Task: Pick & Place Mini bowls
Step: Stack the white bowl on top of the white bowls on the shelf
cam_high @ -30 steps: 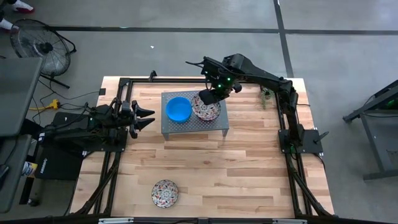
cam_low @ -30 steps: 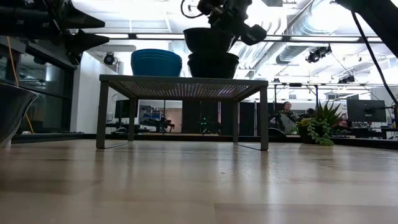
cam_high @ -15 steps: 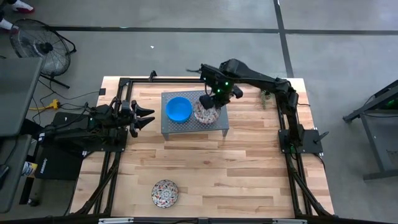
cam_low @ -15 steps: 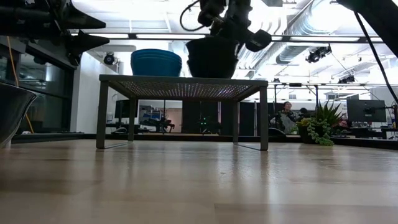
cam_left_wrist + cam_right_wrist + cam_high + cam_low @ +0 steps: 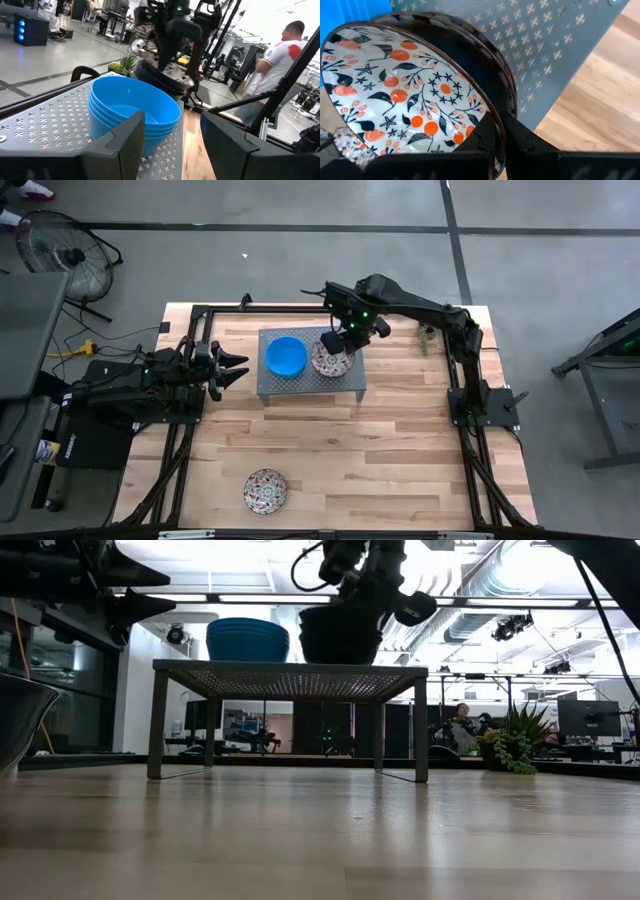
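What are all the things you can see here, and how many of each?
Plain blue mini bowls: one nested stack, exact count unclear, on the grey perforated metal stand's left part.
White floral mini bowls on the stand: a stack, count unclear, on its right part.
Lone white floral mini bowl: one, on the table near the front edge.
Grey perforated metal stand: one, at the table's back.
Light wooden table: one.
Small green plant: one, back right.
Left gripper: open, waiting left of the stand.
Right gripper: shut on the top floral bowl's rim.

robotics lab, ceiling ducts [image 5: 480,600], monitors [image 5: 585,718]
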